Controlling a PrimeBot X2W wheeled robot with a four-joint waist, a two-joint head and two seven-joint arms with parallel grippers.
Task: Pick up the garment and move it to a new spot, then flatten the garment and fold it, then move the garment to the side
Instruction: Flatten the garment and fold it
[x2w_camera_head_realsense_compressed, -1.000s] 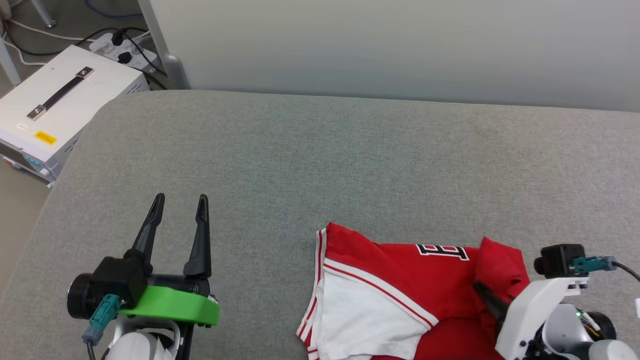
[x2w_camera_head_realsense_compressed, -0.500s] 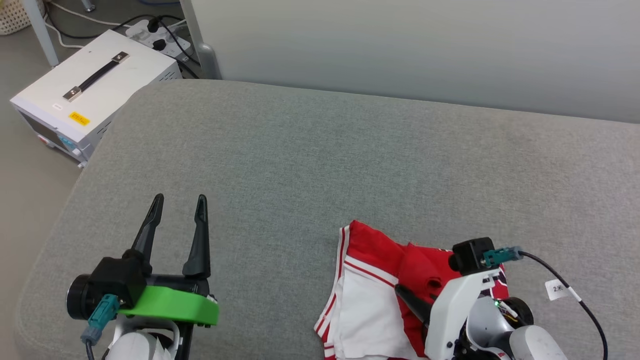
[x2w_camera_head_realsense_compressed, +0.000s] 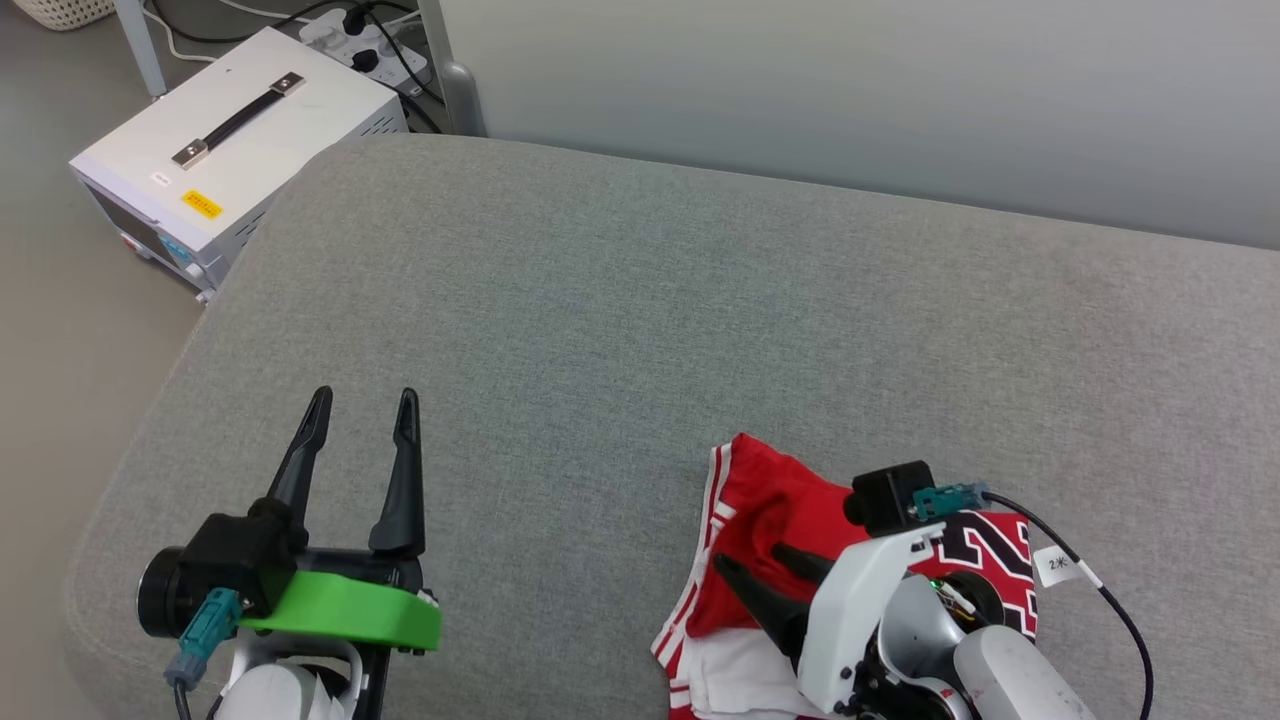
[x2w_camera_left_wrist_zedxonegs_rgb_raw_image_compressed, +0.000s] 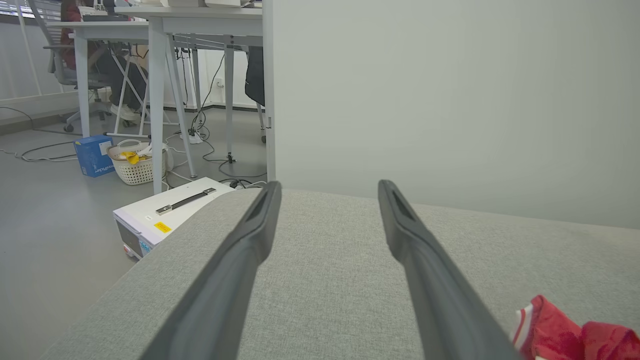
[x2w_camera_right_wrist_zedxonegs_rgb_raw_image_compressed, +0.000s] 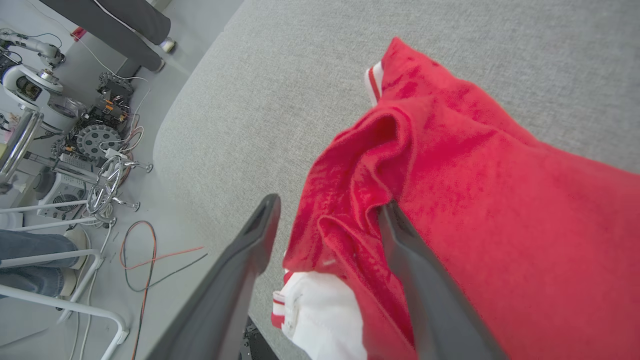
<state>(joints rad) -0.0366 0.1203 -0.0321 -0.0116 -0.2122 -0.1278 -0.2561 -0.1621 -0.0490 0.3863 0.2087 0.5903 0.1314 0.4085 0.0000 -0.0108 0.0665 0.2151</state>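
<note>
The garment (x2w_camera_head_realsense_compressed: 775, 500) is a red jersey with white sleeves, lying bunched on the grey cushion (x2w_camera_head_realsense_compressed: 640, 300) at the lower right. Dark white-outlined lettering (x2w_camera_head_realsense_compressed: 985, 550) shows beside my right wrist. My right gripper (x2w_camera_head_realsense_compressed: 752, 557) stands open over the garment, pointing left, and a raised red fold (x2w_camera_right_wrist_zedxonegs_rgb_raw_image_compressed: 350, 200) lies between its spread fingers. One finger (x2w_camera_right_wrist_zedxonegs_rgb_raw_image_compressed: 425, 280) rests against the cloth. My left gripper (x2w_camera_head_realsense_compressed: 362, 400) is open and empty over bare cushion at the lower left. In the left wrist view the left gripper (x2w_camera_left_wrist_zedxonegs_rgb_raw_image_compressed: 328, 184) points at the wall, with the garment (x2w_camera_left_wrist_zedxonegs_rgb_raw_image_compressed: 565, 335) at the bottom right.
A white box with a black handle (x2w_camera_head_realsense_compressed: 240, 130) and a power strip (x2w_camera_head_realsense_compressed: 365, 40) sit on the floor past the cushion's left corner. A pale wall (x2w_camera_head_realsense_compressed: 850, 90) runs behind. Cables and machine parts (x2w_camera_right_wrist_zedxonegs_rgb_raw_image_compressed: 95, 150) lie on the floor beside the cushion's edge.
My right gripper carried a fold of the garment leftward, then opened and let it go. The head camera has turned, shifting the whole picture. The left gripper has moved a little.
</note>
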